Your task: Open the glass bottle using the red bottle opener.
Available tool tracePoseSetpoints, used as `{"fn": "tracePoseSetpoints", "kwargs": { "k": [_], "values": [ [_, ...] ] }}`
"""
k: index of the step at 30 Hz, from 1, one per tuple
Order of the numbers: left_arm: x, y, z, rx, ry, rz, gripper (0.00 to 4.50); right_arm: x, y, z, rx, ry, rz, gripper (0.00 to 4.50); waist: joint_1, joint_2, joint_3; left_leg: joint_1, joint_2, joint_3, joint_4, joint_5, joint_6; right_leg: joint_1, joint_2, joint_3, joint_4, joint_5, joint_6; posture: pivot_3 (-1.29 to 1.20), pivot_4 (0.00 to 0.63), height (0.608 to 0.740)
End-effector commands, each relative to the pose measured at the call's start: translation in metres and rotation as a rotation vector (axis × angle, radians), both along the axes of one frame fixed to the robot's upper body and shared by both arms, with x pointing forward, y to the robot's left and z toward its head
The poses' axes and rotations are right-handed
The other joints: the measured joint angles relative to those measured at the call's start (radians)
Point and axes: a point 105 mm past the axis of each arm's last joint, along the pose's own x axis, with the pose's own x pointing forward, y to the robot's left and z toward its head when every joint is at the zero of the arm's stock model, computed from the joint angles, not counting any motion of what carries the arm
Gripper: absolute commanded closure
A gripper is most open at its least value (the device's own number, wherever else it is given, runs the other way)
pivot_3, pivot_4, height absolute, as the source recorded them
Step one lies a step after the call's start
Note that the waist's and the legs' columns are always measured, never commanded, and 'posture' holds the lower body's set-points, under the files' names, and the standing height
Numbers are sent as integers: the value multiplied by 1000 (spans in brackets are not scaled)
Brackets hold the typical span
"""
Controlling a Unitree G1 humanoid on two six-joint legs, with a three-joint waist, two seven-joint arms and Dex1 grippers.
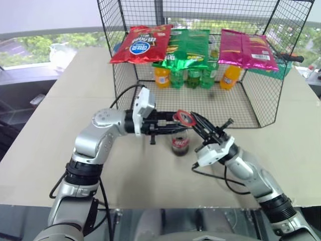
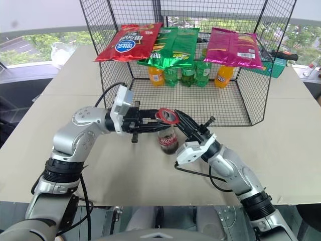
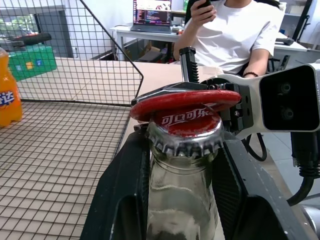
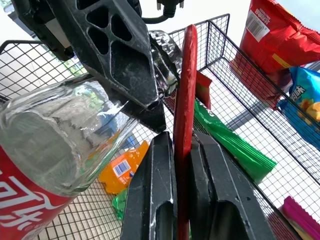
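Observation:
The glass bottle (image 1: 180,144) stands upright on the table, with dark liquid and a red label. My left gripper (image 1: 176,128) reaches in level from the left and is shut on its neck; the black fingers (image 3: 125,195) flank the glass just under the crimped cap (image 3: 186,129). From the right, my right gripper (image 1: 196,122) points up and to the left, shut on the slim handle of the red bottle opener (image 4: 184,115). The opener's ring head (image 1: 184,119) rests on top of the cap, seen as a flat red disc (image 3: 185,101) in the left wrist view.
A black wire cage (image 1: 251,95) stands just behind the bottle, with chip bags (image 1: 143,44) on top and orange soda bottles (image 1: 161,77) and green bottles (image 1: 193,78) inside. A seated person (image 3: 230,35) faces the table. Bare tabletop (image 1: 140,170) lies in front.

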Motion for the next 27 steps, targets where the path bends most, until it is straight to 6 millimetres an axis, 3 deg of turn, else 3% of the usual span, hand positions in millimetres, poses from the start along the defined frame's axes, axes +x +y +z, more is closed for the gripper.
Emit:
{"fn": "tracePoseSetpoints", "kwargs": {
  "k": [1, 9, 17, 22, 27],
  "values": [
    [-5, -15, -1, 10, 6, -52, 3337, -30, 37, -40, -196, 68, 197, 4500, -1, 0, 0, 0, 0, 0, 0, 0, 0, 0, 0, 0, 0, 0, 0, 0, 150, 740],
    [-4, -17, -3, 18, 7, -59, 3337, -23, 28, -14, -54, 85, 180, 4500, 0, 0, 0, -1, 0, 0, 0, 0, 0, 0, 0, 0, 0, 0, 0, 0, 150, 740],
    [-4, -21, -6, 20, 26, -57, 3337, -19, 24, -2, -1, 51, 149, 4500, 1, 0, 1, -2, 0, 0, 0, 0, 0, -1, 0, 0, -1, 0, 0, 0, 150, 740],
    [-2, -20, -5, 16, 31, -51, 3337, -8, 11, 18, 146, 75, 93, 4500, 2, 0, 2, -2, 0, 0, 0, 0, 0, -1, 0, 0, -1, 0, 0, 0, 150, 740],
    [-2, -20, -4, 11, 35, -47, 3337, -15, 13, 11, 69, 71, 110, 4500, 5, 0, 5, -4, 0, 0, 0, 0, 0, -2, 0, -1, -1, 0, 0, 0, 150, 740]
  ]
}}
